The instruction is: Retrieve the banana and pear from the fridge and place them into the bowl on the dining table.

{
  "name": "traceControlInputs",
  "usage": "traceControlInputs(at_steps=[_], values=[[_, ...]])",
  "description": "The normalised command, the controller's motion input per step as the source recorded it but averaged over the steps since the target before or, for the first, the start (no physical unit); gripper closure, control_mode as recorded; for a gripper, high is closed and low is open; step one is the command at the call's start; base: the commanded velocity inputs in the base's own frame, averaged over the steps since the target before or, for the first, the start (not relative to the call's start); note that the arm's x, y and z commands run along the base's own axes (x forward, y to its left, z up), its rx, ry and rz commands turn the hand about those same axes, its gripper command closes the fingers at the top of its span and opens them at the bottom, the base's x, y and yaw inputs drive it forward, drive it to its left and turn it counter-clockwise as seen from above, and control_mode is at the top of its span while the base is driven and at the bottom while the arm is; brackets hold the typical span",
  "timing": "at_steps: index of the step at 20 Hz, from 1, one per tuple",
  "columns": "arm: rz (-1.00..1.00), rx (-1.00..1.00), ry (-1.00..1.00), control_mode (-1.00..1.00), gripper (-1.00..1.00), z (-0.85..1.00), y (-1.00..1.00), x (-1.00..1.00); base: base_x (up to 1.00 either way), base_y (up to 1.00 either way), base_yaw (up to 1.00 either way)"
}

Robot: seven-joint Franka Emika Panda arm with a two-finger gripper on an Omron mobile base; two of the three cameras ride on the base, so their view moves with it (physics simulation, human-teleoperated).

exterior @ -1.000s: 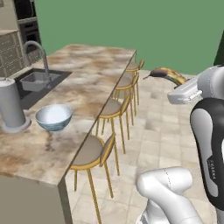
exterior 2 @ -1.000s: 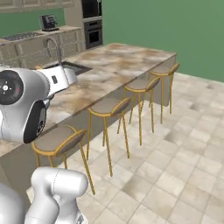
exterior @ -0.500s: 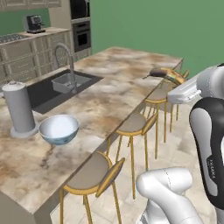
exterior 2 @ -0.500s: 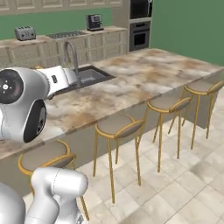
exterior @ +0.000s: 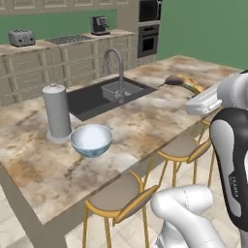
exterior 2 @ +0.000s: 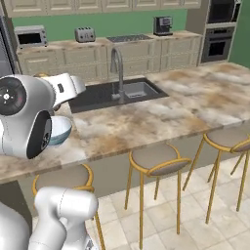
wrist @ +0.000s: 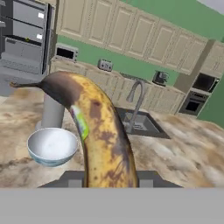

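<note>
While the end effector (wrist: 109, 181) was clamped on the banana's (wrist: 98, 131) lower end, holding it in the air on the near side of the bowl (exterior: 91, 140), the soft, light fruit looked easily bruised; a mid-body hold seemed safest.

banana (wrist: 103, 131): yellow, heavily mottled brown, dark stem end; sitting clamped in the gripper (wrist: 109, 177), hanging in the air above the dining table's near edge, curving up and away from the hand
bowl (exterior: 91, 140): round, pale blue-white, glossy; standing upright and empty on the dining table (exterior: 145, 121), near its front edge
fridge (wrist: 24, 30): standing closed in the far background, showing grey panels
pear: too small to be picking out
</note>
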Motion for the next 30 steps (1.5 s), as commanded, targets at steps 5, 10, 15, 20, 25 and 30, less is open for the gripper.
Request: traceControlInputs(at_steps=[5, 10, 15, 20, 25, 30], values=[[0.00, 0.00, 0.00, 1.00, 1.00, 0.00, 0.00, 0.00, 0.00, 0.51, 0.54], [0.00, 0.00, 0.00, 1.00, 1.00, 0.00, 0.00, 0.00, 0.05, 0.35, 0.53], [0.00, 0.00, 0.00, 1.00, 1.00, 0.00, 0.00, 0.00, 0.18, 0.48, 0.51], [0.00, 0.00, 0.00, 1.00, 1.00, 0.00, 0.00, 0.00, 0.20, 0.50, 0.49], [0.00, 0.00, 0.00, 1.00, 1.00, 0.00, 0.00, 0.00, 0.14, 0.42, 0.48], [0.00, 0.00, 0.00, 1.00, 1.00, 0.00, 0.00, 0.00, 0.18, 0.37, 0.46]])
